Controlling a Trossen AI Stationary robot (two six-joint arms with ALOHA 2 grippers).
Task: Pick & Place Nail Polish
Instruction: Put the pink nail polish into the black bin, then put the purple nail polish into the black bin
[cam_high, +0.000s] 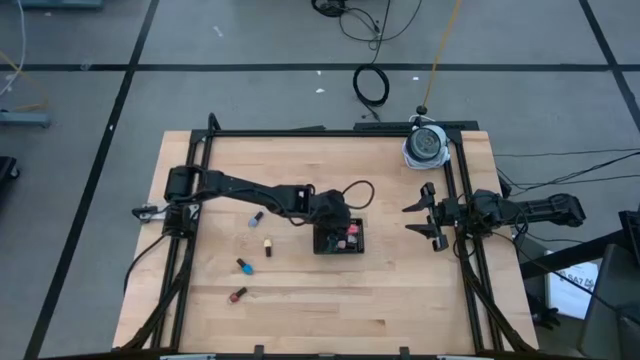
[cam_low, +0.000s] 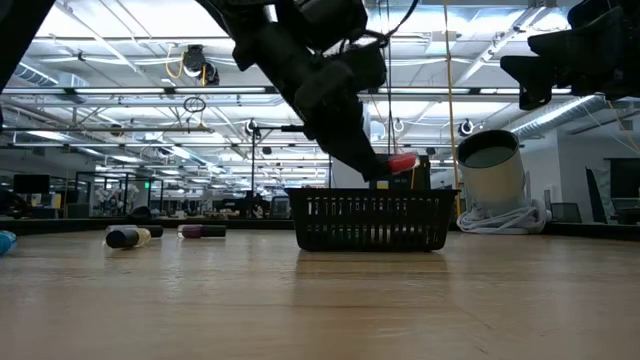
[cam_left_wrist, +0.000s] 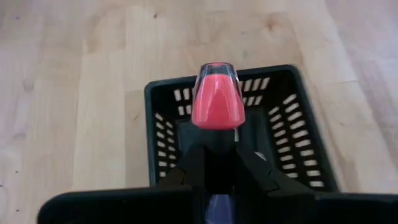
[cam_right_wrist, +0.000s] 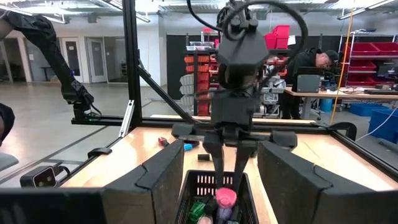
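My left gripper (cam_high: 335, 228) reaches from the table's left over the black mesh basket (cam_high: 357, 247) and is shut on a pink-red nail polish bottle (cam_left_wrist: 216, 102). In the low view this bottle (cam_low: 400, 162) hangs just above the basket's rim (cam_low: 372, 197). Other bottles lie inside the basket (cam_right_wrist: 198, 209). Several more nail polish bottles lie on their sides on the wood left of it: a blue one (cam_high: 256, 218), a yellow one (cam_high: 268, 245), a teal one (cam_high: 242, 265) and a red one (cam_high: 238, 295). My right gripper (cam_high: 425, 215) waits open at the table's right side. My left gripper pinches the bottle's dark cap (cam_left_wrist: 217, 152) between its two fingers. The fingers (cam_left_wrist: 186, 171) slant downward from the table's left. The pink-red glass body sticks out beyond the fingertips, bottom end foremost, lifted clear above the basket's open top.
A white cylinder (cam_high: 425, 145) with a coiled cable stands at the far right corner. A black frame (cam_high: 330, 132) runs around the table's edges. Bare wood lies near the front edge (cam_high: 350, 310) and between basket and right arm.
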